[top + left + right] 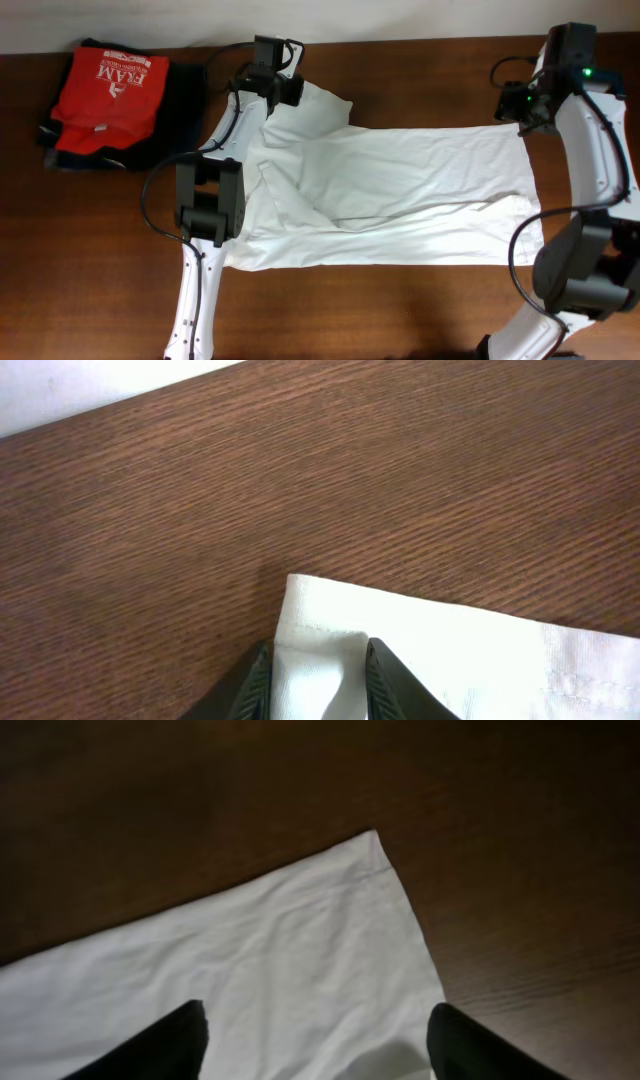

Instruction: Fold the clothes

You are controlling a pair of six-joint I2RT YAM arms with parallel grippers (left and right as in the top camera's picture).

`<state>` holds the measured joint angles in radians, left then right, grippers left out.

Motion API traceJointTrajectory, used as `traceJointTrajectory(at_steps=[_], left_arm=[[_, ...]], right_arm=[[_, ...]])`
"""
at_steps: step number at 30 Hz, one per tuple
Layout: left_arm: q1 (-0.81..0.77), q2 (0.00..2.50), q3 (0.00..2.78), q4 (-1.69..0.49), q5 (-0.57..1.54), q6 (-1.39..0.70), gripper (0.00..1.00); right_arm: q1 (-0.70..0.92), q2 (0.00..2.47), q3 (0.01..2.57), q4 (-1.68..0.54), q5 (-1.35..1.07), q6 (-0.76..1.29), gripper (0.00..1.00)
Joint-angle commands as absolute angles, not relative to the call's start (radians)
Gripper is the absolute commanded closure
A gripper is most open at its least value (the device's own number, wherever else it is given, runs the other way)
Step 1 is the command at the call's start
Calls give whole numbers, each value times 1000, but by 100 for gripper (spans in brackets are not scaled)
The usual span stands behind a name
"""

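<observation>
Wooden tabletop [400, 300], white T-shirt [400, 190] spread, at 11 o'clock in closing left pincer [318, 660]; right pincer [318, 1020] released, 2 o'clock. Risk: one-sided pull, skewed fold

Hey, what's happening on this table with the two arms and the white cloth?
Two robot arms are working on folding a white T-shirt that lies spread, a bit rumpled, on the brown table. The left arm's fingers are closing on a hemmed edge of the shirt at the far side. The right arm's fingers are open, poised over the other far corner without holding it. No neat fold is made yet. A red shirt sits on dark folded clothes off to the side.
</observation>
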<state>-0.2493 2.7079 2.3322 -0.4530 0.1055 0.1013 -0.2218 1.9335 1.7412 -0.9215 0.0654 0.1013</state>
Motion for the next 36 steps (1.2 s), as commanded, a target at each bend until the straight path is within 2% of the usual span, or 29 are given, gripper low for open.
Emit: traceJointTrajectory(at_steps=[1, 4, 7, 9, 12, 15, 18, 21, 36], left_arm=[[-246, 2754, 2325, -494, 108, 107, 69], [-239, 2754, 2325, -536, 108, 107, 69], [-236, 2754, 2325, -551, 108, 107, 69], [-234, 2754, 2325, -551, 108, 107, 69], [-234, 2754, 2325, -551, 108, 107, 69], [-233, 2754, 2325, -555, 108, 107, 69], [-233, 2754, 2325, -554, 109, 107, 69], [-233, 2754, 2325, -554, 109, 107, 69], [-233, 2754, 2325, -562, 108, 107, 69]], right_arm=[[-267, 2041, 1723, -871, 139, 59, 24], [-340, 2103, 1723, -870, 127, 55, 28], [-399, 2161, 1722, -796, -93, -53, 31], [-397, 2198, 1722, -743, -130, -121, 37], [-393, 2242, 1722, -697, -147, -158, 38], [-386, 2278, 1722, -611, -175, -234, 46], [-357, 2286, 1721, -594, -181, -346, 45], [-340, 2286, 1721, -593, -171, -363, 38], [-341, 2359, 1691, -534, -120, -358, 39]])
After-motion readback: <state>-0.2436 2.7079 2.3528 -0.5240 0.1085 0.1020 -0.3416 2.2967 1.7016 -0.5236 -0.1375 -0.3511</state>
